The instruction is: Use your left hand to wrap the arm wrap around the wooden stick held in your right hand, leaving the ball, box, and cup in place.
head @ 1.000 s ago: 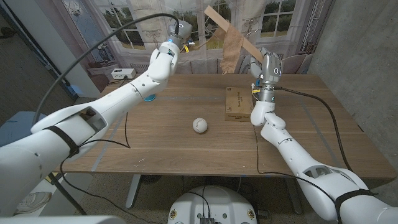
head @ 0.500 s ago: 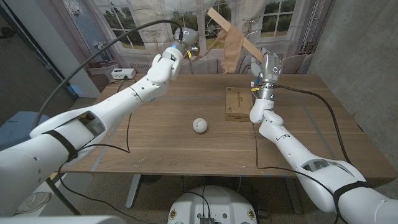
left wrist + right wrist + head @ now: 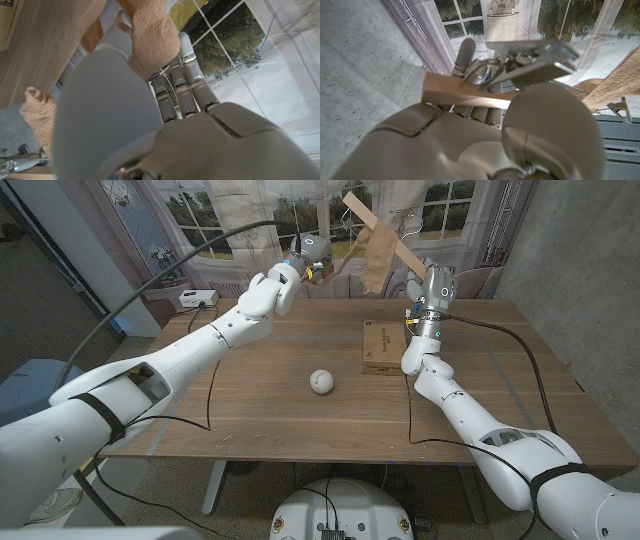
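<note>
My right hand (image 3: 432, 285) stands raised over the table's far side and grips the wooden stick (image 3: 380, 228), which slants up toward the left. The tan arm wrap (image 3: 377, 252) hangs from the stick, and one end trails over to my left hand (image 3: 308, 265), which pinches it just left of the stick. In the left wrist view the wrap (image 3: 151, 36) sits between the fingers of my left hand (image 3: 150, 120). In the right wrist view the stick (image 3: 465, 93) crosses my right hand (image 3: 470, 135), with a metal clip (image 3: 535, 62) beyond it. The white ball (image 3: 320, 381) lies mid-table, and the flat box (image 3: 380, 346) sits under my right arm.
A white device (image 3: 200, 297) sits behind the table's far left corner. A black cable (image 3: 150, 285) arcs over my left arm. A window backdrop closes off the far side. Bare wooden table (image 3: 250, 410) spreads toward the front.
My left hand has travelled to the right and a little downward, close to the stick, with the wrap's end in it. The stick has shifted slightly to the right.
</note>
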You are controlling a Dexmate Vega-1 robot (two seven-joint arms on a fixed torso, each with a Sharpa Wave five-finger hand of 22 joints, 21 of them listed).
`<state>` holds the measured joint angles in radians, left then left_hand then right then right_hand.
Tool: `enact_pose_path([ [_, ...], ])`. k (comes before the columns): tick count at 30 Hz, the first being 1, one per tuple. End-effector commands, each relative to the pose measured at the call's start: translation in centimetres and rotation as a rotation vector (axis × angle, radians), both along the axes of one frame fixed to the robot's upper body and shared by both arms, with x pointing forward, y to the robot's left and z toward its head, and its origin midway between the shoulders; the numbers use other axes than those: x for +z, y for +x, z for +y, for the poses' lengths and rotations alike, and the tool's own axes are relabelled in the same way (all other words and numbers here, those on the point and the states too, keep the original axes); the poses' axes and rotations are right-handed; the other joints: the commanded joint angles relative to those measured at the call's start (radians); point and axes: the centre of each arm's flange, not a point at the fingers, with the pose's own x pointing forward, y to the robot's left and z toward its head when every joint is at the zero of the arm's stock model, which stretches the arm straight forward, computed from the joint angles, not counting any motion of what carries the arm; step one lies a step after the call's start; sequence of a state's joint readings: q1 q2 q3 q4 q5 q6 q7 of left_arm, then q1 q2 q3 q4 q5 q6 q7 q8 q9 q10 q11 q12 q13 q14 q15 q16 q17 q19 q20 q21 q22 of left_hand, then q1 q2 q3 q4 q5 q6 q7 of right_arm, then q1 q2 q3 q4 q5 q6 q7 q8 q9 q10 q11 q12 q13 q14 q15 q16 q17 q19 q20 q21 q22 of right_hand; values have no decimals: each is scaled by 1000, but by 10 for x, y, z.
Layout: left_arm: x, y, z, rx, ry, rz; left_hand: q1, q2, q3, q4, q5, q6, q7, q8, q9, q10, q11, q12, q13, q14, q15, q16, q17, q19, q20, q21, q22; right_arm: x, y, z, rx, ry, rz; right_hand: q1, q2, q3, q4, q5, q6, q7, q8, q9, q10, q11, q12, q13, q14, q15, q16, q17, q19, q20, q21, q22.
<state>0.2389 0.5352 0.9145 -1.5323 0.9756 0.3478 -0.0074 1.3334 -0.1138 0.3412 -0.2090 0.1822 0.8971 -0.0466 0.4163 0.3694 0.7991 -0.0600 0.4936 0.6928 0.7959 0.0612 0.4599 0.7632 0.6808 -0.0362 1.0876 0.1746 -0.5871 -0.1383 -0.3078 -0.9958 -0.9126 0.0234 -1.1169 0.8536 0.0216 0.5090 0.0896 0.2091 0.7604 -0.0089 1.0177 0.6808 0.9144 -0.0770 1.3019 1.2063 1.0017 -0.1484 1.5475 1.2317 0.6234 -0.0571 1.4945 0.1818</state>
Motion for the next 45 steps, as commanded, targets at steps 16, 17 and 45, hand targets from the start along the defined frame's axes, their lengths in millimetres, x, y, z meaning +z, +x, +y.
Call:
enact_pose_path([
  [16,-23,-8,-27,-104,65,78,154,179,142,42,6,149,120,-2,4,10,-2,-7,8,167,-255,4,22,21,-171,10,4,-2,12,1,-8,19,34,-137,147,1,4,2,-1,-3,14,-3,5,-7,8,2,2,-59,18,11,-4,-78,10,1],
  [17,-23,-9,-28,-109,67,79,155,179,142,41,6,149,119,-2,4,11,-1,-7,8,167,-255,3,23,21,-171,10,4,-2,12,1,-6,16,34,-137,147,1,4,2,-1,-2,14,-3,4,-5,8,2,2,-59,18,11,-4,-79,10,1],
  [45,-32,-65,-39,-235,114,-67,158,175,141,41,9,158,120,-9,-1,18,4,-15,8,176,-254,-2,18,34,-179,24,8,-1,16,-1,4,40,47,-138,147,0,5,1,-5,-3,23,-8,3,-6,11,2,1,-59,18,11,-6,-80,11,1],
])
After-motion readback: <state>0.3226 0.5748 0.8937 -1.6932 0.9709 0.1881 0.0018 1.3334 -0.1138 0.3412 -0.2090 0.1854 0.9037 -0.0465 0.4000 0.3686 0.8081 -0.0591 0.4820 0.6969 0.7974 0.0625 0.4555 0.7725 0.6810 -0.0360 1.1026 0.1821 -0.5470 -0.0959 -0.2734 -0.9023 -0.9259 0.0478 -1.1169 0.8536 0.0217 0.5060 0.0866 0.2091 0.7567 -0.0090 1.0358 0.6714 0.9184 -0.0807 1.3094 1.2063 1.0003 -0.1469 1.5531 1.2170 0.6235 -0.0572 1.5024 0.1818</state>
